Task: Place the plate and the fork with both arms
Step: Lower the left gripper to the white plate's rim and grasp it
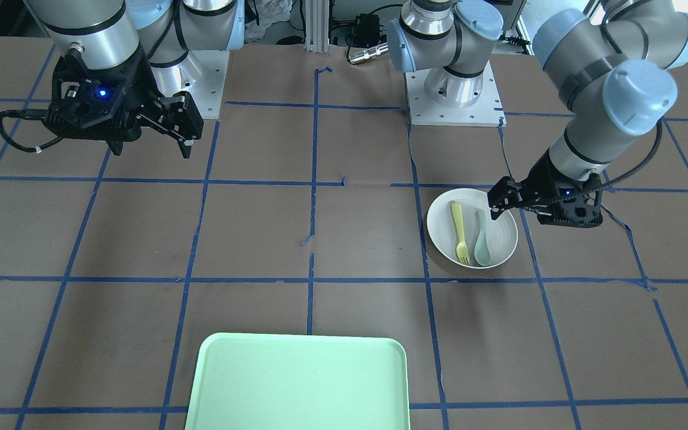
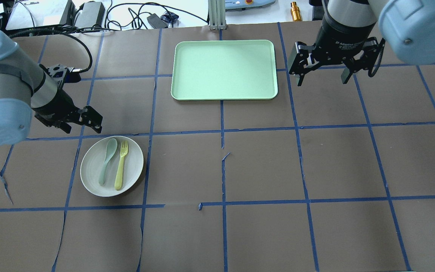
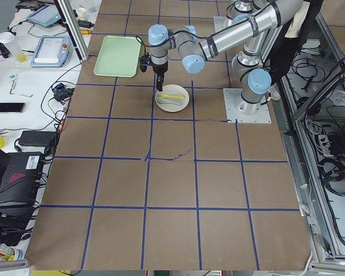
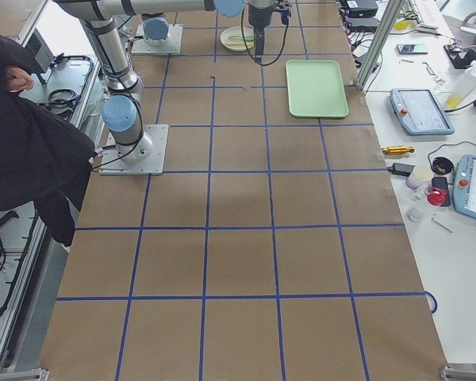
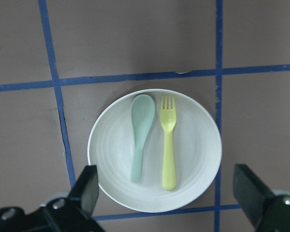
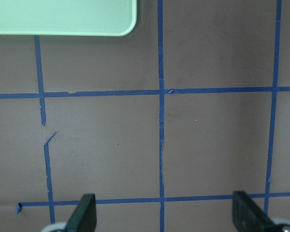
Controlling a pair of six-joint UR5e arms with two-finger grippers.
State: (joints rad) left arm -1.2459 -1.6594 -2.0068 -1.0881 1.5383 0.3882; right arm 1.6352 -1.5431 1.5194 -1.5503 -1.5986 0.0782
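One white plate (image 2: 91, 170) at left holds one yellow fork (image 2: 121, 166) and one spoon (image 2: 106, 162). One mint-green tray (image 2: 224, 70) lies far. The left gripper (image 2: 82, 126) and right gripper (image 2: 322, 81) both gape, empty.

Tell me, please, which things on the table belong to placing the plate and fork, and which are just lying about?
For the job: plate; fork, lying on it; left gripper, open by the plate; right gripper, open near the tray.
Just lying about: spoon, beside the fork on the plate; tray, bare, perhaps the destination, though that does not show.
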